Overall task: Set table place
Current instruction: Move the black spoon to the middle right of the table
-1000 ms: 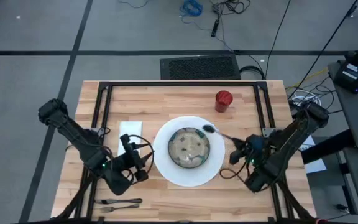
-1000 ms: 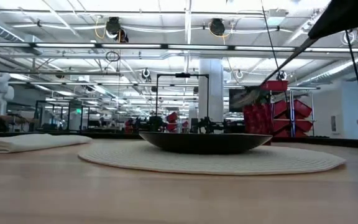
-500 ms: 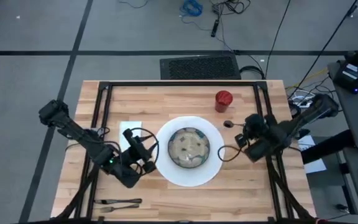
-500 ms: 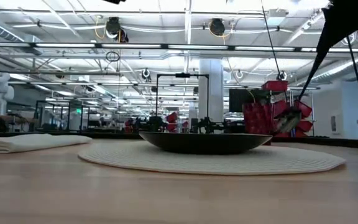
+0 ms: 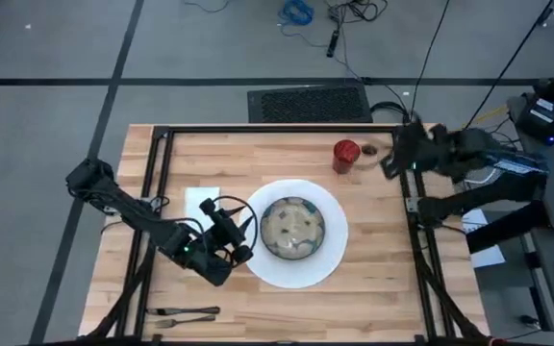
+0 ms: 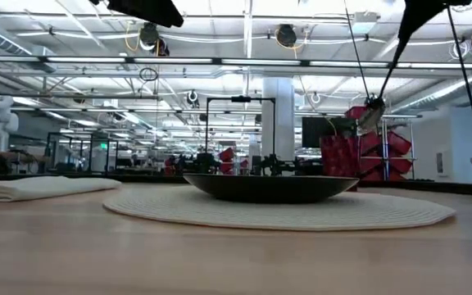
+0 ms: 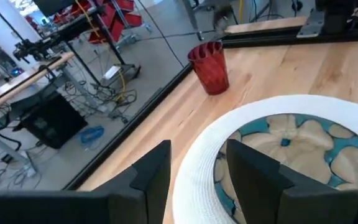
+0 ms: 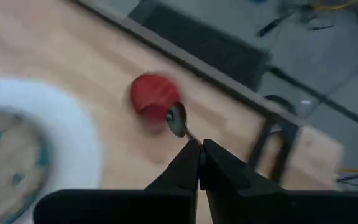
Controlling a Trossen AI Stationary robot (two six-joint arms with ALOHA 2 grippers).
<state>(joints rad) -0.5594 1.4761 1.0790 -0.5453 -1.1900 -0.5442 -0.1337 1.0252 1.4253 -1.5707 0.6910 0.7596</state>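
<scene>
Beside the red cup (image 5: 345, 154) at the table's (image 5: 373, 279) far edge, the right gripper (image 8: 199, 155) pinches a spoon (image 8: 176, 119); the spoon needs laying beside the plate (image 5: 330, 259). Left gripper (image 7: 194, 168) waits open at the plate's rim

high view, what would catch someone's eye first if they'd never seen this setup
The big white plate with a patterned bowl on it sits mid-table and draws the eye first. Next comes the red cup near the far edge, where the right gripper holds a spoon in the air just beside it. The left gripper waits open at the plate's left rim, by a white napkin.
</scene>
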